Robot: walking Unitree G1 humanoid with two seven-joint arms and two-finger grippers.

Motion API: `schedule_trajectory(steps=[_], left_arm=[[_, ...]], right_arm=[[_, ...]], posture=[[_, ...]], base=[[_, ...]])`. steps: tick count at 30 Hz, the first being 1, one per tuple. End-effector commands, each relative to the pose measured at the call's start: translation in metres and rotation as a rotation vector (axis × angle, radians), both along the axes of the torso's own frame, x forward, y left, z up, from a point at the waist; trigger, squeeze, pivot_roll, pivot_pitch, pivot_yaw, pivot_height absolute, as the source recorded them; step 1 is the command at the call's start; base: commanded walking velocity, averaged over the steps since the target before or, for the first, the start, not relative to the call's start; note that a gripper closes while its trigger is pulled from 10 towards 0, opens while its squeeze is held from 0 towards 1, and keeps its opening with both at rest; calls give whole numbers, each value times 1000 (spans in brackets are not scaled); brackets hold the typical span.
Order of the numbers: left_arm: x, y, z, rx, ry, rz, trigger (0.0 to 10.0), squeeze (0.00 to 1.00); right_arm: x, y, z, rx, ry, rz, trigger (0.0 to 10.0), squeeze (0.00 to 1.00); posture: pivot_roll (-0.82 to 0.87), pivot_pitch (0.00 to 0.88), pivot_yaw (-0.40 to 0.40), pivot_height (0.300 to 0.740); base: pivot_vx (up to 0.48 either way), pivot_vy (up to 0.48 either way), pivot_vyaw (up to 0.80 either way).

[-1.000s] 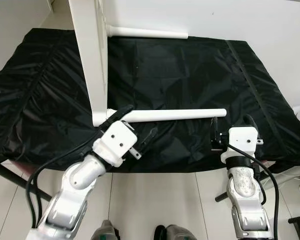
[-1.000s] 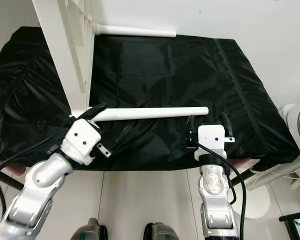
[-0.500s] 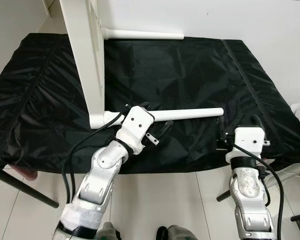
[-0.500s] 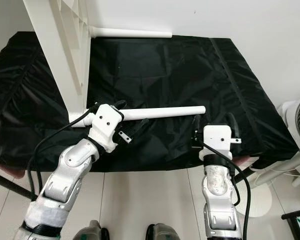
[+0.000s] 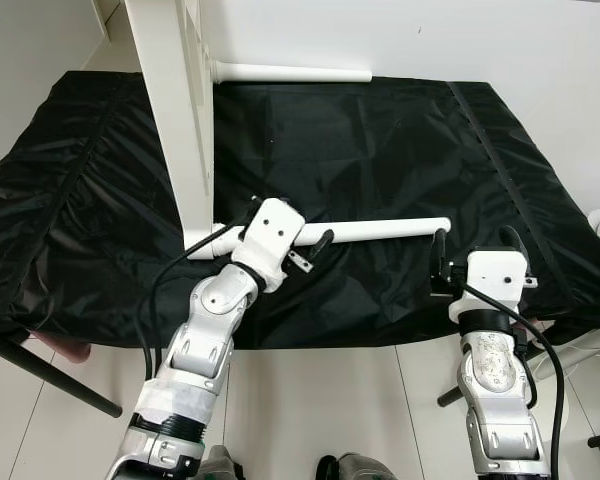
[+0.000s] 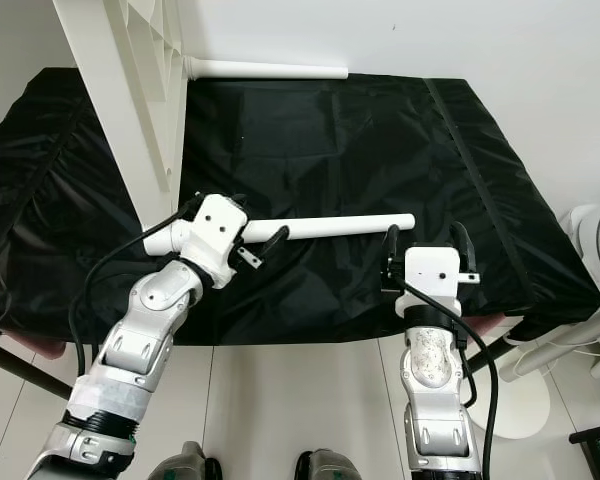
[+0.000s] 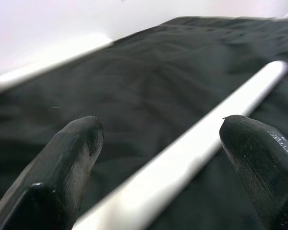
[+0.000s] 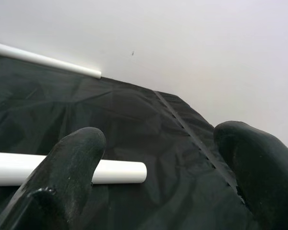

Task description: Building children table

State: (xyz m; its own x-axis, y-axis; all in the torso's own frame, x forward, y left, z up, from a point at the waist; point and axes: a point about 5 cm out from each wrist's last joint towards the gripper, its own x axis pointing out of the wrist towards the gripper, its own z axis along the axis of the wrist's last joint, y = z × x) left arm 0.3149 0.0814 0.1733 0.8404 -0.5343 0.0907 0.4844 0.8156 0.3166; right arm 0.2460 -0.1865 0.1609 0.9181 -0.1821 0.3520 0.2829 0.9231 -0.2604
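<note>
At frame centre, the near table leg [image 5: 380, 229] is straddled by the spread left gripper [image 5: 302, 243], presumably for turning it into the upended tabletop [image 5: 175, 120]; the right gripper [image 5: 470, 240], lower right, hovers released.

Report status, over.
Left gripper open, fingers astride near leg. Right gripper open, short of leg tip. Tabletop on edge. Nothing in the way.

Two silver, segmented arms rise from the lower part of the frame, each ending in a white boxy wrist block. The left pincer [image 5: 315, 245] and right pincer [image 5: 472, 243] have long black fingers. Black cables loop beside both forearms.
</note>
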Motion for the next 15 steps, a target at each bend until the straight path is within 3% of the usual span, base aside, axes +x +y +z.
schedule_trajectory(steps=[1, 3, 5, 15], left_arm=[[9, 28, 4, -69, -89, 368, 10000, 0], [9, 28, 4, -69, -89, 368, 10000, 0], [14, 42, 5, -53, -106, 413, 10000, 0], [16, 65, 9, 13, -149, 478, 10000, 0]], right_arm=[[0, 2, -2, 2, 0, -1, 10000, 0], [0, 2, -2, 2, 0, -1, 10000, 0], [0, 2, -2, 3, 0, 1, 10000, 0], [0, 2, -2, -1, 2, 6, 10000, 0]], posture=[[27, 25, -2, 740], [27, 25, -2, 740], [32, 27, -6, 740], [42, 34, -12, 740]], base=[[0, 0, 0], [0, 0, 0], [0, 0, 0], [0, 0, 0]])
